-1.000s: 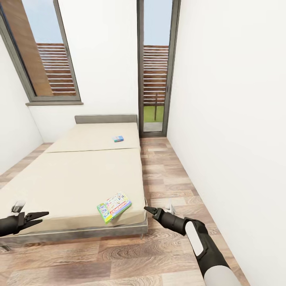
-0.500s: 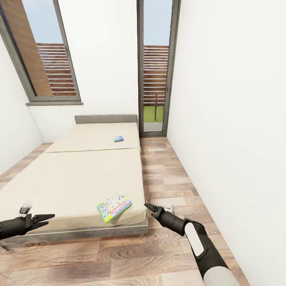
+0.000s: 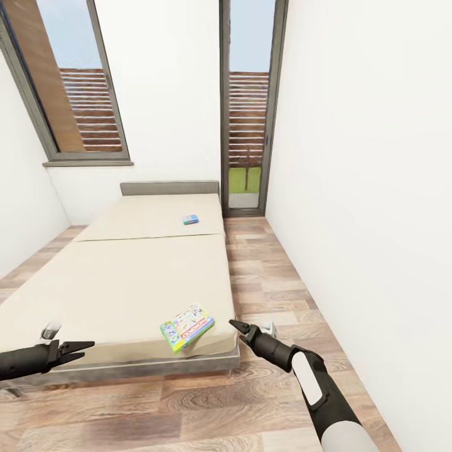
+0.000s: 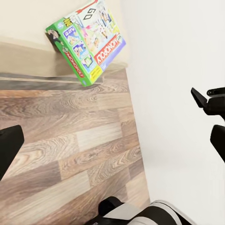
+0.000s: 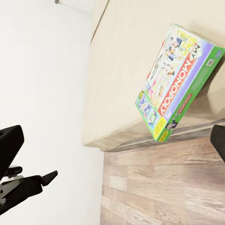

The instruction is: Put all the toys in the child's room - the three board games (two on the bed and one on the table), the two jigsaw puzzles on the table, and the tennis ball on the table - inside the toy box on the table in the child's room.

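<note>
Two board games lie on the cream bed (image 3: 119, 282). A greenish multicoloured box (image 3: 187, 327) rests at the bed's near right corner; it shows too in the left wrist view (image 4: 86, 42) and the right wrist view (image 5: 180, 82). A small blue box (image 3: 190, 220) lies far up the mattress near the right edge. My left gripper (image 3: 86, 347) hovers open over the bed's near edge, well left of the greenish box. My right gripper (image 3: 234, 325) is open just right of that box, beside the bed's corner, holding nothing. The toy box and the table are out of view.
A white wall (image 3: 364, 188) runs close along the right, leaving a narrow strip of wood-plank floor (image 3: 270, 289) between it and the bed. A tall glass door (image 3: 248, 125) and a window (image 3: 75, 81) stand at the far end behind a grey headboard (image 3: 169, 188).
The whole picture has shifted slightly right, so the camera moved. My left gripper has reached further right along the bed's near edge. The right gripper and both boxes are as before.
</note>
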